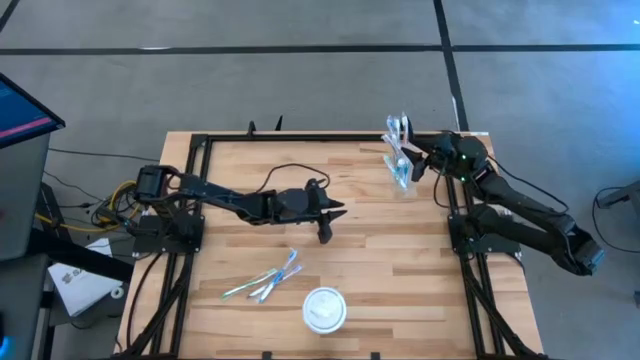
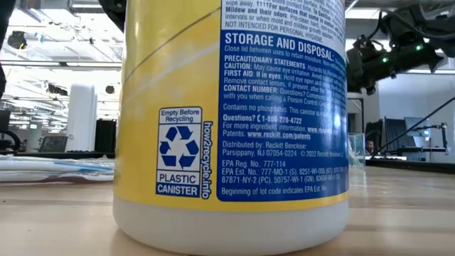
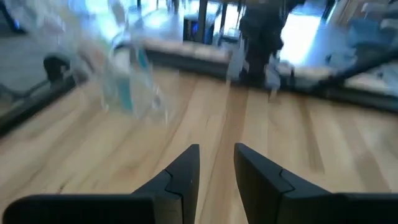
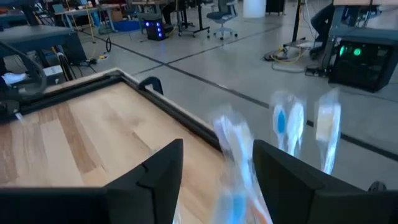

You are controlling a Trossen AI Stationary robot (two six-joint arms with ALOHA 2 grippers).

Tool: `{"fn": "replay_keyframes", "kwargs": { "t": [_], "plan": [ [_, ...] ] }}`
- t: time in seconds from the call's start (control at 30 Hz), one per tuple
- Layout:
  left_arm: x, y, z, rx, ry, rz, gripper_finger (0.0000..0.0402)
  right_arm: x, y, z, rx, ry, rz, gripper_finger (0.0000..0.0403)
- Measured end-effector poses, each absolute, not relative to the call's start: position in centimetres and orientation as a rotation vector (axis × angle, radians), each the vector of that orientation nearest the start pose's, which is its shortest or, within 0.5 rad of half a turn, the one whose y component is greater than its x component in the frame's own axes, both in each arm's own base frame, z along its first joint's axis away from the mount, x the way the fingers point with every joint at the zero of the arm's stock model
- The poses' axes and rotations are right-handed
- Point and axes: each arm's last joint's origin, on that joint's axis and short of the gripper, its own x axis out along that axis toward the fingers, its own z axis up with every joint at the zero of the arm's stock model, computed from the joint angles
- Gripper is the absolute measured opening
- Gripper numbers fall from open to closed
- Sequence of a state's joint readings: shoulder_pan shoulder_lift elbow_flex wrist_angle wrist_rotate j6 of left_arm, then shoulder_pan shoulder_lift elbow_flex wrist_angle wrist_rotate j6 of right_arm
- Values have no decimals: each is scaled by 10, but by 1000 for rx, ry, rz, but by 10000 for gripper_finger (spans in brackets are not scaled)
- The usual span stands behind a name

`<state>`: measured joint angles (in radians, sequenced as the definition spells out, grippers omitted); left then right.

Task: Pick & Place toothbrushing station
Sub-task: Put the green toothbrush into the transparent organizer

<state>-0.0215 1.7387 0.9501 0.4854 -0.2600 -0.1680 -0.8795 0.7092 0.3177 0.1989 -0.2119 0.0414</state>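
Note:
A small clear tumbler (image 1: 402,172) stands on the table near the far right corner, with several toothbrushes (image 1: 397,135) upright in it. In the right wrist view their blurred heads (image 4: 286,124) rise just past my right gripper (image 4: 217,146), which is open and sits right beside the tumbler, with one toothbrush (image 4: 231,162) between its fingers. More toothbrushes (image 1: 268,280) lie flat on the table toward its near edge. My left gripper (image 1: 338,213) hovers over the table's middle, open with nothing between its fingers (image 3: 216,149). Its wrist view shows the tumbler (image 3: 124,84) far ahead.
A yellow-and-blue wipes canister with a white lid (image 1: 325,308) stands near the table's near edge and fills the low view (image 2: 234,121). A black frame rail (image 1: 300,137) runs round the table. Bare wood lies between the two arms.

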Motion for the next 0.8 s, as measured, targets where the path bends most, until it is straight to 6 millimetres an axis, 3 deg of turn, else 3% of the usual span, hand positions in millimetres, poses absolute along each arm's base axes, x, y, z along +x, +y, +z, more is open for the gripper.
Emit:
{"fn": "replay_keyframes", "kwargs": {
  "t": [0.27,0.57,0.8],
  "plan": [
    [326,-13,216,-216,315,243,95,104,-111,248,108,131,-650,180],
    [275,-47,202,-340,452,172,95,107,-91,256,105,146,-536,179],
    [257,-70,189,-474,625,187,95,116,-79,255,118,152,-436,167]
  ]
}}
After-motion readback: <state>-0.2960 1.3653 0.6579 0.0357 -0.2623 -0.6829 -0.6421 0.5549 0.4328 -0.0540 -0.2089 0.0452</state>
